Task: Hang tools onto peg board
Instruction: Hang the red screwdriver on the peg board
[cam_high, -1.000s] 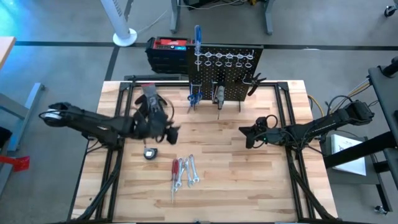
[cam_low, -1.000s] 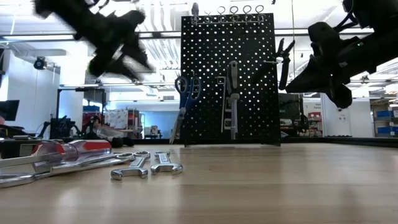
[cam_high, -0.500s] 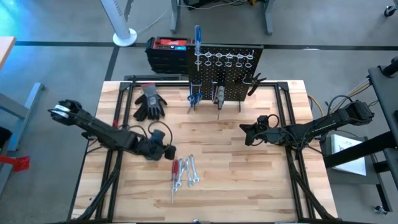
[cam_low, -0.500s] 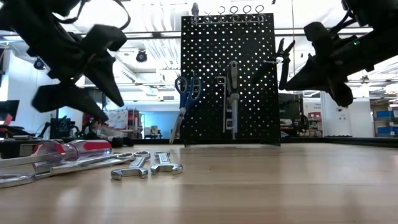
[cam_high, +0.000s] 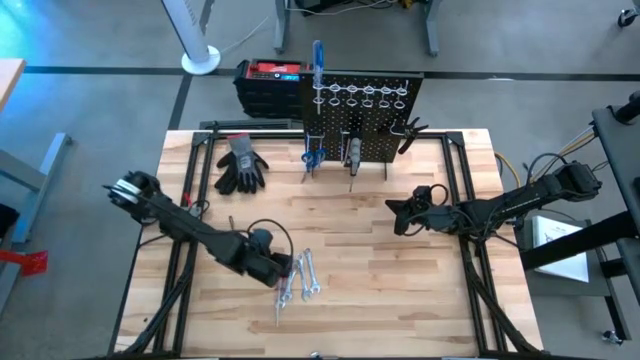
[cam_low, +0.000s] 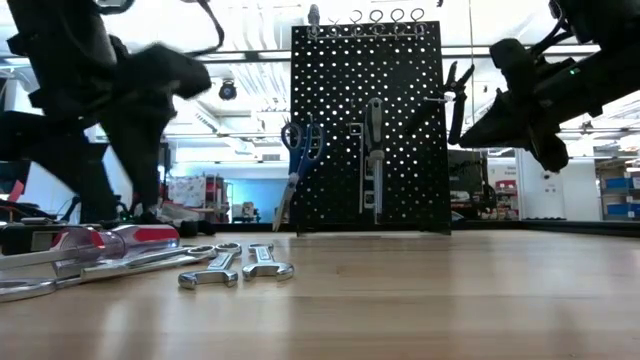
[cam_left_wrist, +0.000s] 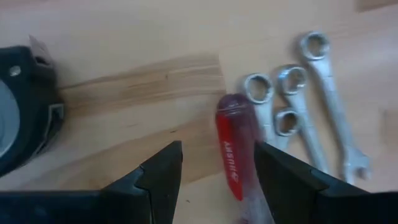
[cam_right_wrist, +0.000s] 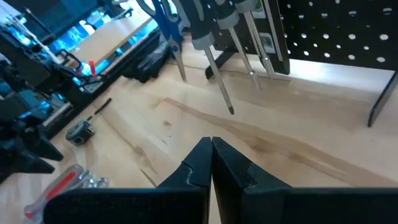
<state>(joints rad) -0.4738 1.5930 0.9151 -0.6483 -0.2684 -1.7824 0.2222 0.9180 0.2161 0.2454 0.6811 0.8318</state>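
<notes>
My left gripper (cam_left_wrist: 217, 149) stands open just above the table, its fingers on either side of the red screwdriver's handle (cam_left_wrist: 234, 155); I see no contact. This screwdriver (cam_high: 289, 272) lies flat beside several silver wrenches (cam_high: 307, 276) near the table's middle front. At the far edge, the black peg board (cam_high: 366, 112) stands upright, with blue-handled scissors (cam_low: 298, 150) and other tools hanging on it. My right gripper (cam_high: 398, 216) hovers shut and empty at mid-right, clear of the table.
A dark tape measure (cam_left_wrist: 23, 127) lies close to the left gripper. Grey-black gloves (cam_high: 240, 166) lie at the far left, and a red-topped black box (cam_high: 268, 82) stands behind the table. Bare wood lies between the two arms.
My left gripper has swung from just right of the gloves toward the table's near edge, sinking and rolling its wrist, and now stands over the red screwdriver. The tools on the table have not moved.
</notes>
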